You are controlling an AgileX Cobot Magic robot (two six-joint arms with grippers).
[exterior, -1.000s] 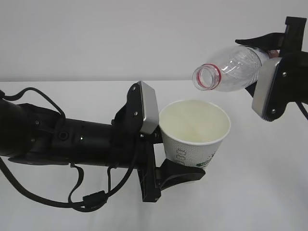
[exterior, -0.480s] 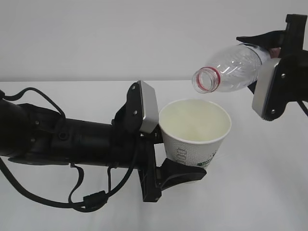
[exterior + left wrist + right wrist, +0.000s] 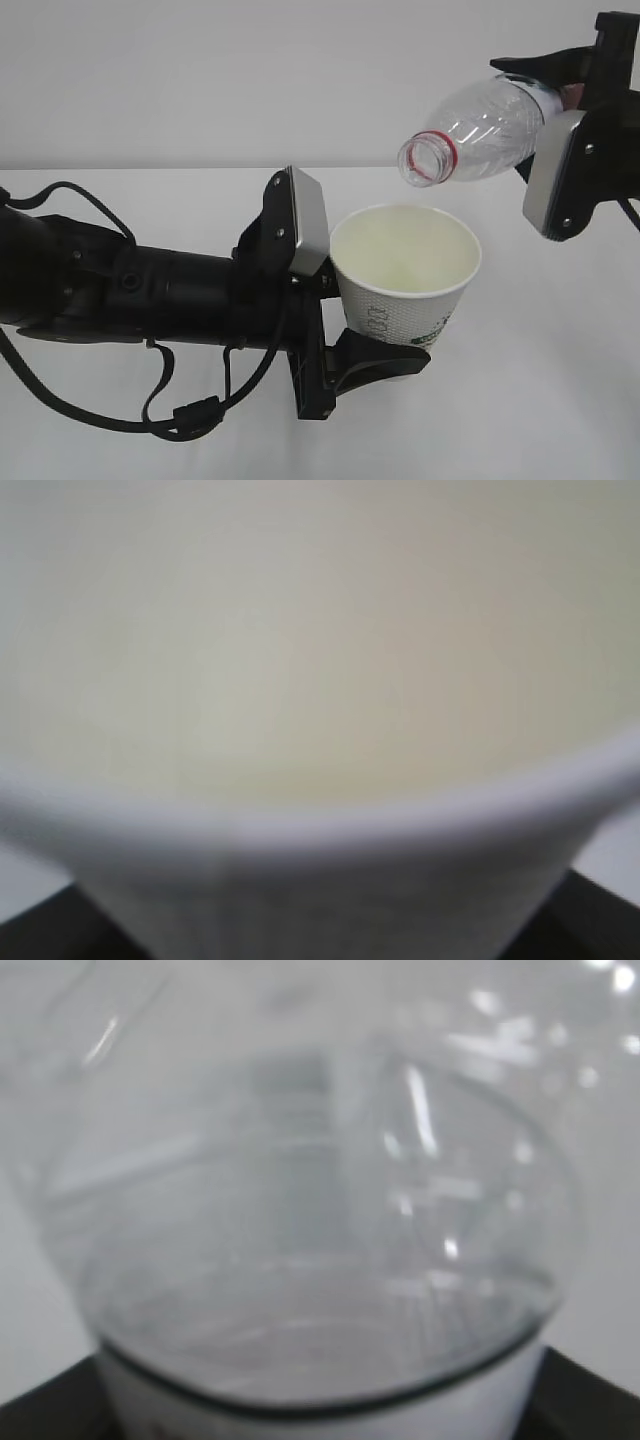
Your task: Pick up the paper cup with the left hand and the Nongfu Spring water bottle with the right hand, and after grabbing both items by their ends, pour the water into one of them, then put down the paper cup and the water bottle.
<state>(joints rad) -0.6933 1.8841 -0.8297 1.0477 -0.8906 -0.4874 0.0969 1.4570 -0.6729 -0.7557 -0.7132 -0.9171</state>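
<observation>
In the exterior view my left gripper [image 3: 375, 345] is shut on the lower part of the paper cup [image 3: 405, 272], held upright above the table, white with green print. The cup's pale inside [image 3: 320, 650] fills the left wrist view, blurred. My right gripper [image 3: 560, 110] is shut on the base end of the Nongfu Spring water bottle [image 3: 480, 125], which lies tilted, its open mouth with the red neck ring [image 3: 430, 158] pointing down-left just above the cup's far rim. The clear bottle body [image 3: 310, 1220] fills the right wrist view. No water stream shows; water is not discernible.
A white table [image 3: 560, 380] stretches under both arms, with a plain pale wall [image 3: 200, 80] behind. The left arm's black body and cables [image 3: 130, 300] cover the table's left part.
The bottle has risen a little at the right and its base has lifted, so it tilts more steeply toward the cup. The cup and left arm have not moved.
</observation>
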